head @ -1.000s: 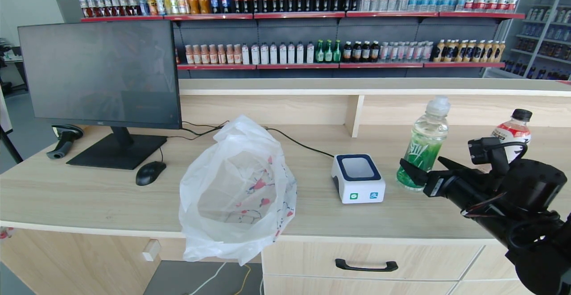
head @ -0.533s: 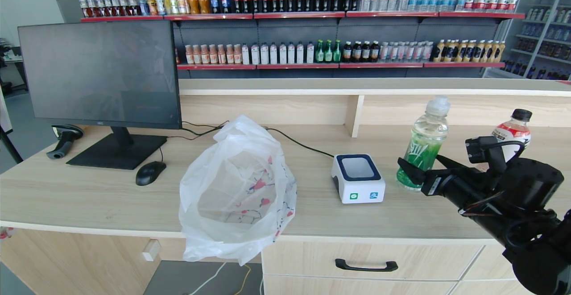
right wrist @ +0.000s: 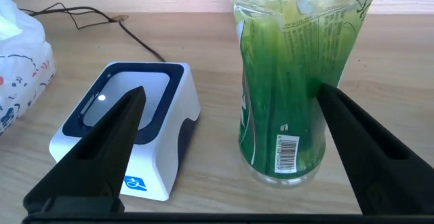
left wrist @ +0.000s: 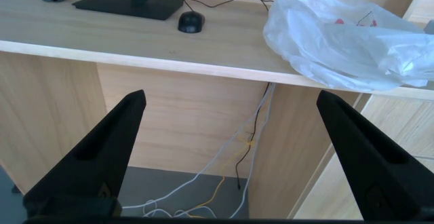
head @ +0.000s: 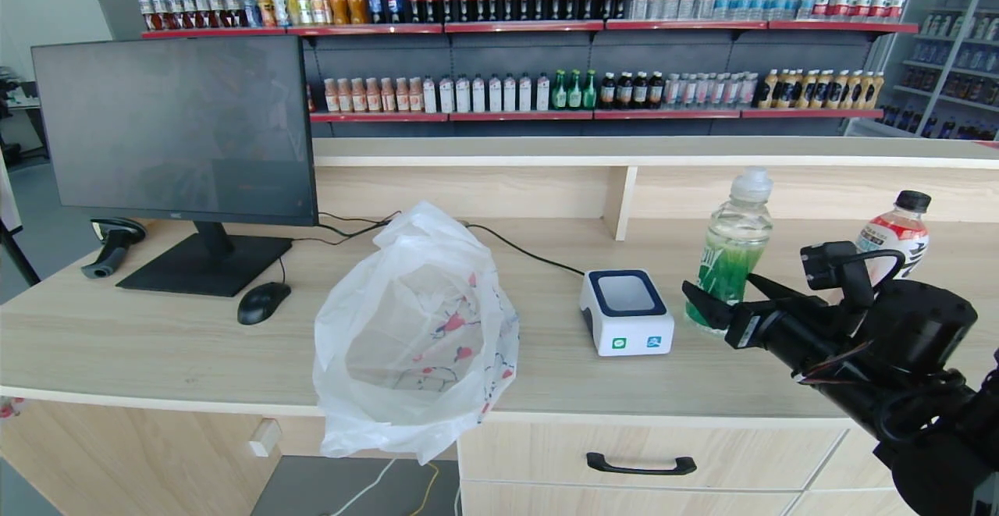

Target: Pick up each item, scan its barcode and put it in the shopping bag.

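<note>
Wooden counter [head: 140, 344], stocked drink shelves [head: 523, 115] behind, monitor [head: 175, 122], shopping bag [head: 414, 336]

Green bottle [head: 730, 258] beside scanner [head: 627, 311]; white bag [head: 414, 336] open

The right hand [head: 716, 296] sits low over the surface [head: 156, 336], fingers [head: 702, 304] apart at the green bottle [head: 731, 250]. The scanner [head: 626, 311] is just left of it, the bag [head: 414, 336] farther left, and a black-capped bottle [head: 895, 236] behind.
</note>
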